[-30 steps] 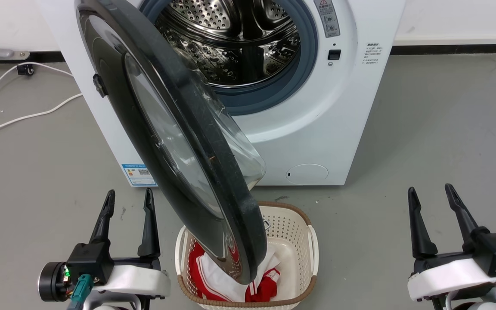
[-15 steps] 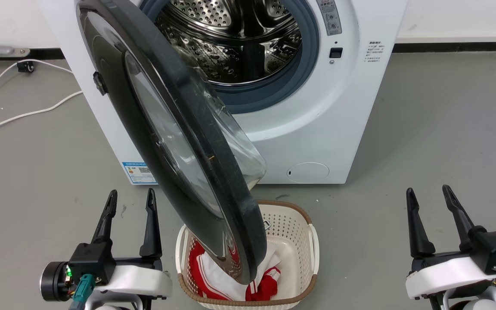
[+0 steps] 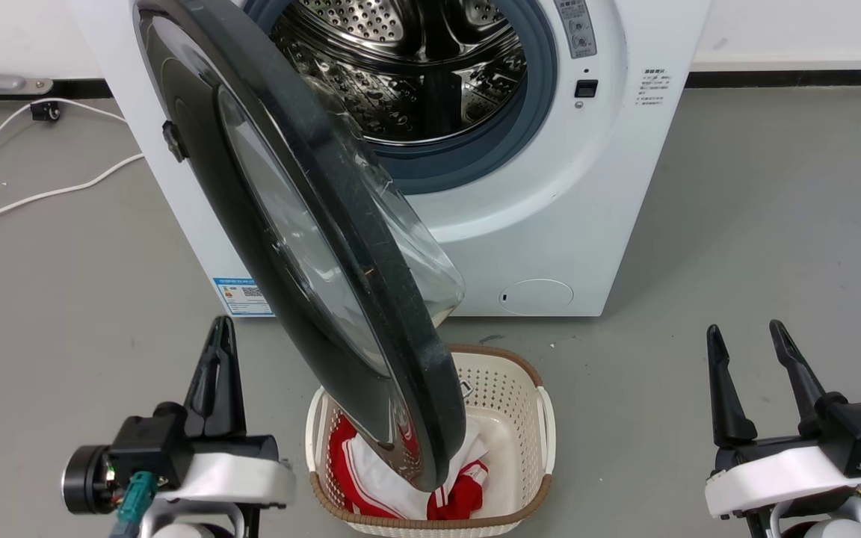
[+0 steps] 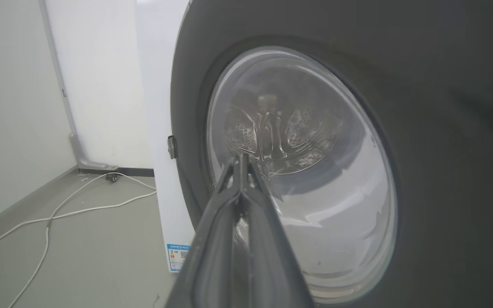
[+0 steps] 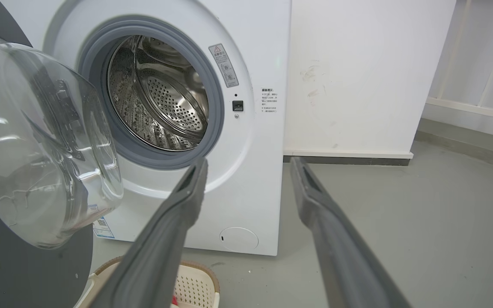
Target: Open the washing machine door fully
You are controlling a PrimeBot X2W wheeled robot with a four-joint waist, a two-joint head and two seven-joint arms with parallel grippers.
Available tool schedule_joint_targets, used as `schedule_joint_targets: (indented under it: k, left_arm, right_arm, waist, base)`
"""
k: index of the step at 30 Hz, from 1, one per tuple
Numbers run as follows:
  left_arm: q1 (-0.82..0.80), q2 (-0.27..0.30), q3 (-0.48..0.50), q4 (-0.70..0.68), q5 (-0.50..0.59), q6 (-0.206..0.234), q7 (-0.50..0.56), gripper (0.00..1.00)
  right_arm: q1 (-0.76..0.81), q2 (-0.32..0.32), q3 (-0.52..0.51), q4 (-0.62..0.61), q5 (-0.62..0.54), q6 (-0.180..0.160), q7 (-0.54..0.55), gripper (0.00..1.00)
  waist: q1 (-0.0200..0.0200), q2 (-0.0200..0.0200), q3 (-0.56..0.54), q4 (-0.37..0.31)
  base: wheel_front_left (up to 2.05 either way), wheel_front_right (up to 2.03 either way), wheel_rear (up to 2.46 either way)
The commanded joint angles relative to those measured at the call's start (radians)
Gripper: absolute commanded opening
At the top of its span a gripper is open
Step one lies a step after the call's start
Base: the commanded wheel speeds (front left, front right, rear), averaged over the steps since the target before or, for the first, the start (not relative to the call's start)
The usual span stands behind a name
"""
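The washing machine door [image 3: 303,224] is a round glossy black disc with a clear bulging glass bowl [image 5: 37,141], hinged on the machine's left and swung out toward me, partly open. Its outer face [image 4: 422,128] looms close in the left wrist view. My left gripper [image 3: 220,336] is shut with nothing in it, low at the left, just left of the door's lower edge and apart from it; its fingertips [image 4: 241,160] point at the glass. My right gripper [image 3: 746,335] stands open at the lower right, far from the door, its fingers [image 5: 186,192] spread.
The white washing machine [image 3: 572,202] shows its steel drum [image 3: 415,67] through the open mouth. A cream laundry basket [image 3: 528,388] with red and white clothes sits on the floor under the door's lower edge. White cables [image 3: 42,198] lie on the grey floor at left.
My left gripper has shut its fingers. The right gripper and the door have not moved; the camera drifted slightly.
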Motion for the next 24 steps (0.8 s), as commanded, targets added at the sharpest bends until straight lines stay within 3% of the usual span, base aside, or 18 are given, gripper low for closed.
schedule_joint_targets:
  k: [1,16,24]
  left_arm:
    - [-0.019,-0.001,0.002,-0.016,-0.001,0.005,-0.002,0.0]
    - [-0.156,-0.001,-0.015,-0.419,0.065,-0.012,-0.002,0.0]
    - [-0.226,0.001,-0.114,-0.56,0.093,-0.067,-0.001,0.0]
  right_arm:
    - [-0.013,0.004,-0.002,0.002,0.001,-0.001,-0.006,1.0]
    - [-0.018,0.004,-0.009,-0.001,-0.004,-0.001,0.001,1.0]
    - [-0.014,0.004,-0.006,-0.001,0.003,-0.001,0.004,1.0]
  waist:
    - [0.0,-0.0001,0.0,0.002]
    - [0.0,-0.0001,0.001,0.016]
    - [0.0,-0.0001,0.003,0.008]
  base:
    - [0.0,0.0,0.0]
    - [0.0,0.0,0.0]
    - [0.0,0.0,0.0]
